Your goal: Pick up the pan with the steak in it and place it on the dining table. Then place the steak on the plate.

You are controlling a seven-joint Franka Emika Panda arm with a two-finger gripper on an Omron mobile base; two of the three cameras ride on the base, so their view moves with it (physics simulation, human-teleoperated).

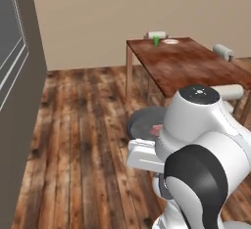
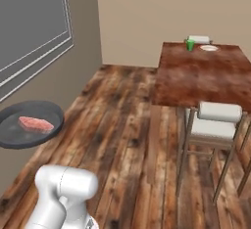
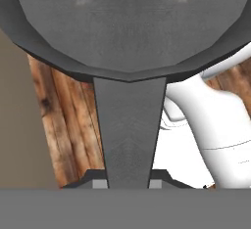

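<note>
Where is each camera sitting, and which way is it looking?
Left base view: behind the arm's left, looking forward over the floor to the table; the white arm fills the lower right, hiding part of the pan.
Right base view: behind the arm's right, facing the same table; an arm joint shows bottom left.
Hand view: on the hand, looking along the pan's handle; the gripper is shut on it.
Both base views share the pan, steak, table, plate.
</note>
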